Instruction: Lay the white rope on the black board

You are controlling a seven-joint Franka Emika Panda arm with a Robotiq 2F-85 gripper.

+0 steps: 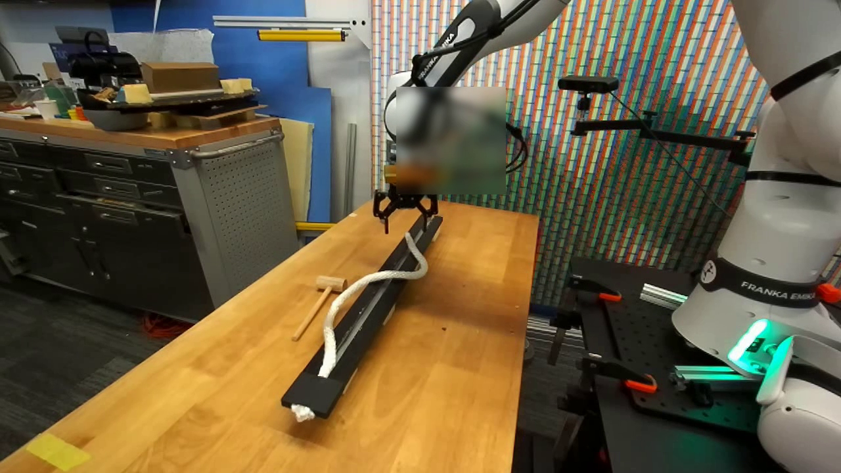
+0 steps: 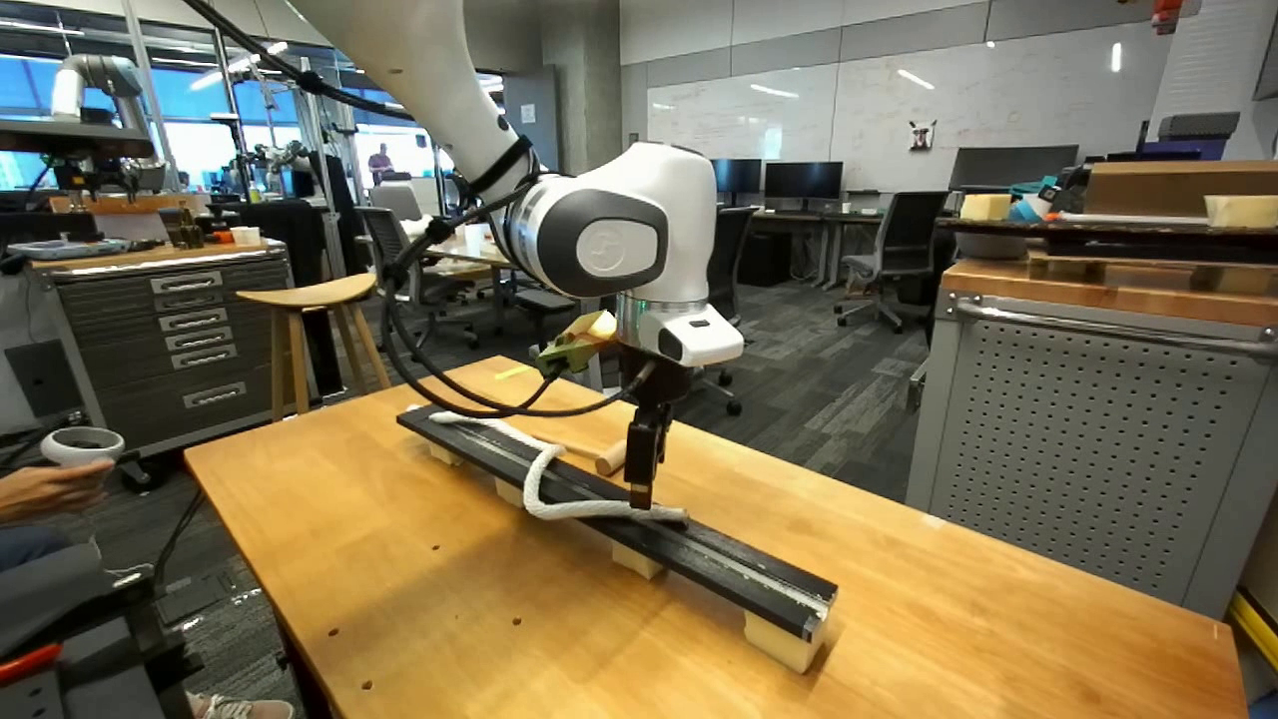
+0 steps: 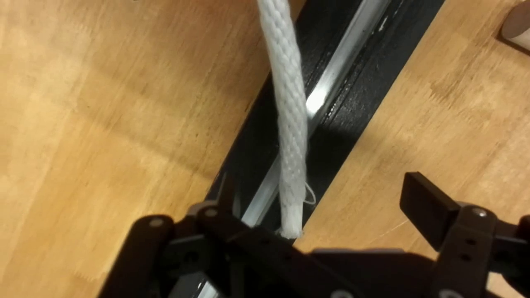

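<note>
Braided white rope (image 1: 369, 278) draped in curves across the long, narrow black board (image 1: 378, 314).
Bends are carried past both long edges; in the wrist view, one rope end is seen between the black fingers (image 3: 430, 211), which are spread wide. Near the board, a tan, T-shaped wooden mallet (image 1: 330, 284) is borne by the light wooden worktop (image 1: 460, 368).

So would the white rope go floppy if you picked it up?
Probably! The white rope lies in loose curves across the black board, so unheld parts may droop. Its surface looks braided in the wrist view, so it might not slip. One bend sticks out past the board's edge, so a push there could drag it off.
</note>
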